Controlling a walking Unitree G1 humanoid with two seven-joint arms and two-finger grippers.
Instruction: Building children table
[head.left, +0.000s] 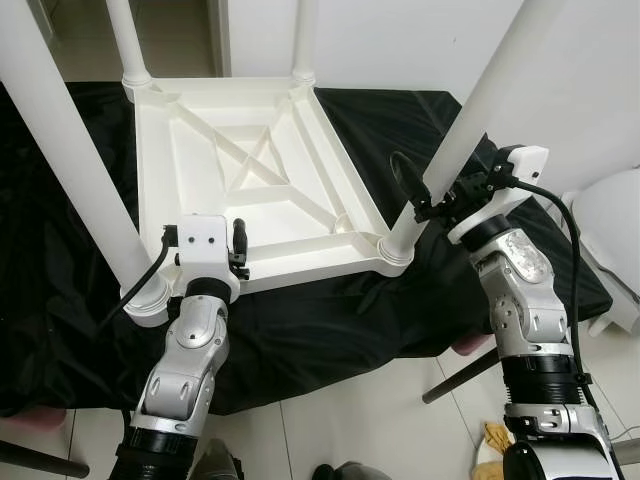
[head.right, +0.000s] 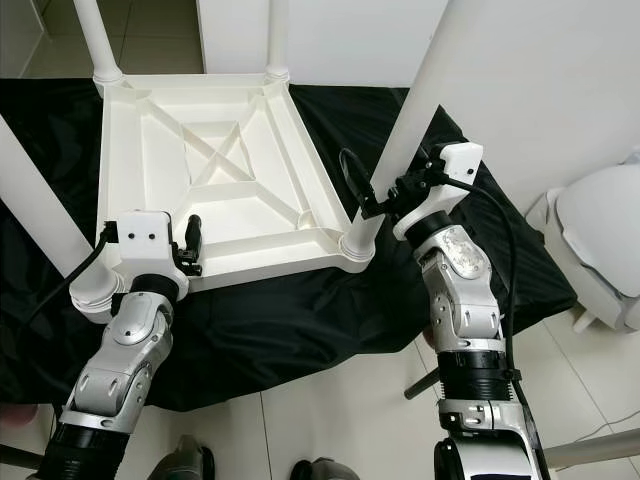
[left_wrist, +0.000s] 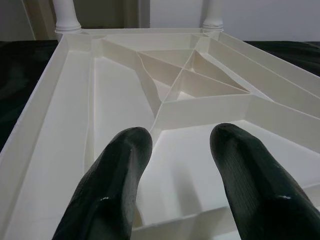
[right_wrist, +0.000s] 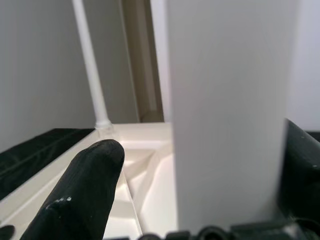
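The white children's table (head.left: 160, 150) lies upside down on a black cloth (head.left: 330, 320), its ribbed underside facing up. All of its round white legs stand upright in the corners. My right gripper (head.left: 430, 195) is open around the near right leg (head.left: 480, 100), just above its socket, one finger (right_wrist: 85, 190) a little apart from it. My left gripper (head.left: 238, 245) is open over the table's near rim beside the near left leg (head.left: 70, 150), its fingers (left_wrist: 115, 185) pointing across the ribs with nothing between them.
Two far legs (head.left: 128, 40) stand by the wall. A white rounded object (head.left: 610, 230) sits on the floor at the right. A dark metal rod (head.left: 460, 375) and something yellow (head.left: 492, 440) lie on the tiled floor by my right arm.
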